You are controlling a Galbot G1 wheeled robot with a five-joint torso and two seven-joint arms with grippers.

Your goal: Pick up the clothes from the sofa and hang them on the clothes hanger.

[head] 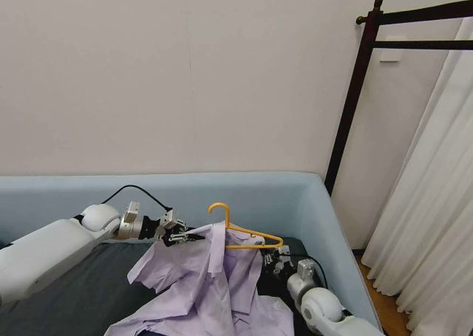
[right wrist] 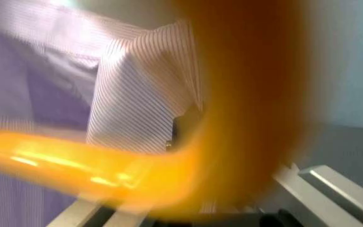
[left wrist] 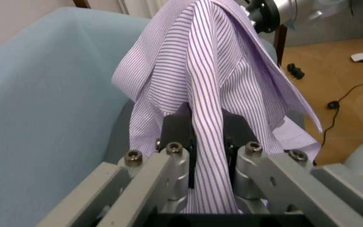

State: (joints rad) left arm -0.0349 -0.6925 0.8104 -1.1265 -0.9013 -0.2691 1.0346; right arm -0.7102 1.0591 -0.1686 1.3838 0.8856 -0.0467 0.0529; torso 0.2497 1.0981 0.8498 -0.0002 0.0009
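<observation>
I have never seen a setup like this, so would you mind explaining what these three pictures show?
This is a wheeled robot with two arms. The wide picture comes from a camera on its head, looking down at a blue sofa. The other two come from cameras on its wrists, hence the close-ups. A striped lilac shirt lies bunched on the sofa. The left gripper has its jaws shut on a fold of it, as the left wrist picture shows. The right gripper holds the shirt too, behind a yellow hanger, the orange blur in the right wrist picture, with the shirt partly draped over it. A dark wooden rack stands beside the sofa.
</observation>
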